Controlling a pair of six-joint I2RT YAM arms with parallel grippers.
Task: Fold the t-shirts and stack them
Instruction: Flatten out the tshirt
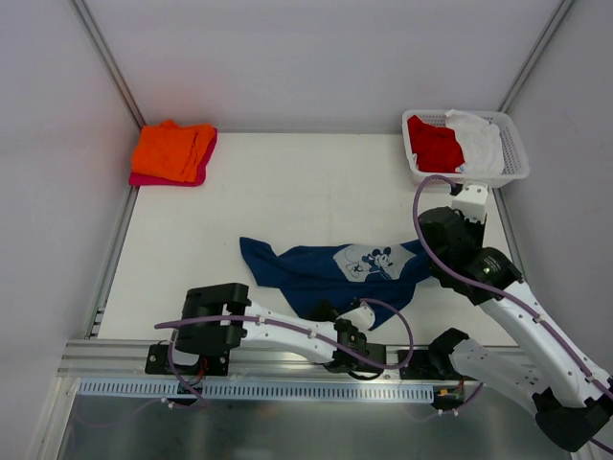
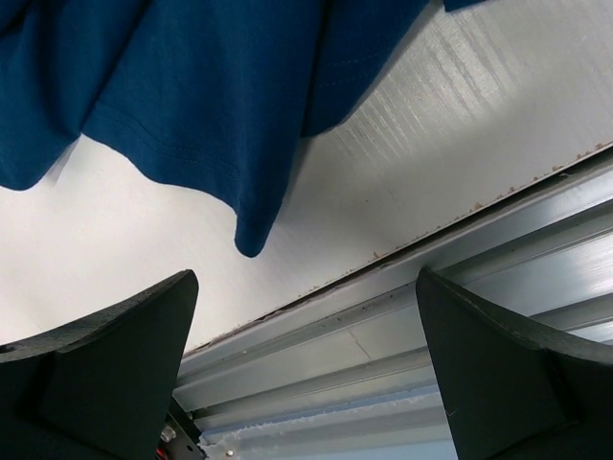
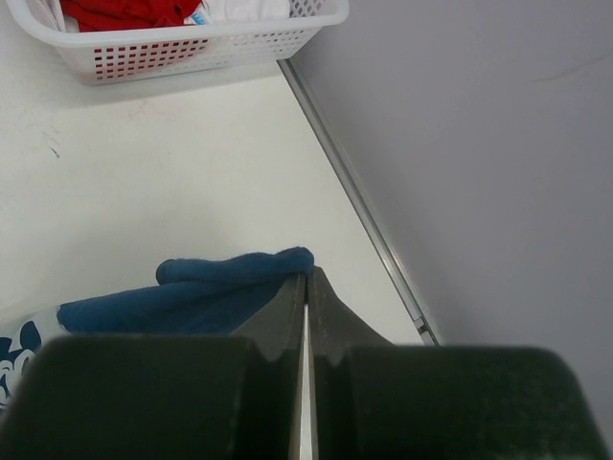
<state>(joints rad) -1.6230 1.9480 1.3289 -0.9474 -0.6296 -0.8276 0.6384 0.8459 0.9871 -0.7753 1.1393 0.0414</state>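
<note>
The navy blue t-shirt [image 1: 316, 273] is partly lifted off the white table, its cartoon print facing up. My right gripper [image 1: 429, 254] is shut on the shirt's right edge; in the right wrist view the jaws [image 3: 307, 276] are closed with bunched navy cloth [image 3: 192, 292] at their tips. My left gripper [image 1: 330, 314] is open and empty over the table's front edge, just in front of the shirt's near hem [image 2: 192, 96]; its fingers [image 2: 124, 355] stand wide apart. An orange t-shirt [image 1: 172, 149] lies folded on a magenta-pink one [image 1: 168, 179] at the back left.
A white lattice basket [image 1: 512, 168] at the back right holds a red t-shirt [image 1: 433, 144] and a white one [image 1: 479, 142]; it also shows in the right wrist view [image 3: 192, 43]. A metal rail [image 2: 402, 326] runs along the front edge. Walls enclose the table.
</note>
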